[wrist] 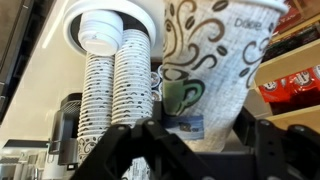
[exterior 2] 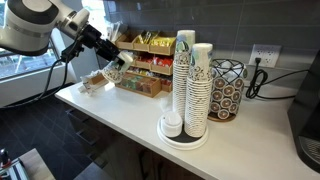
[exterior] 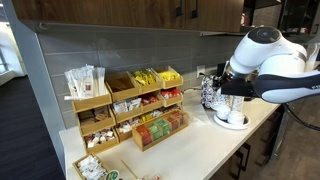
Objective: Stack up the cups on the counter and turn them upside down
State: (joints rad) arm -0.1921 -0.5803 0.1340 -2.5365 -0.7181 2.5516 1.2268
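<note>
My gripper [wrist: 200,128] is shut on a white paper cup [wrist: 215,55] with a dark swirl pattern and a green mug print. In an exterior view the gripper [exterior 2: 113,62] holds this cup [exterior 2: 116,73] tilted above the off-white counter [exterior 2: 120,112], in front of the snack racks. A small pale cup [exterior 2: 93,82] shows there just below and left of the gripper; its pose is too small to tell. In an exterior view the arm [exterior: 265,60] hides most of the held cup.
Tall stacks of white cups [exterior 2: 190,85] stand on a round white tray [exterior 2: 183,139]; they also show in the wrist view [wrist: 115,90]. A wire basket [exterior 2: 227,88] stands behind them. Wooden snack racks [exterior: 130,105] line the wall. The counter's front edge [exterior: 235,150] is near.
</note>
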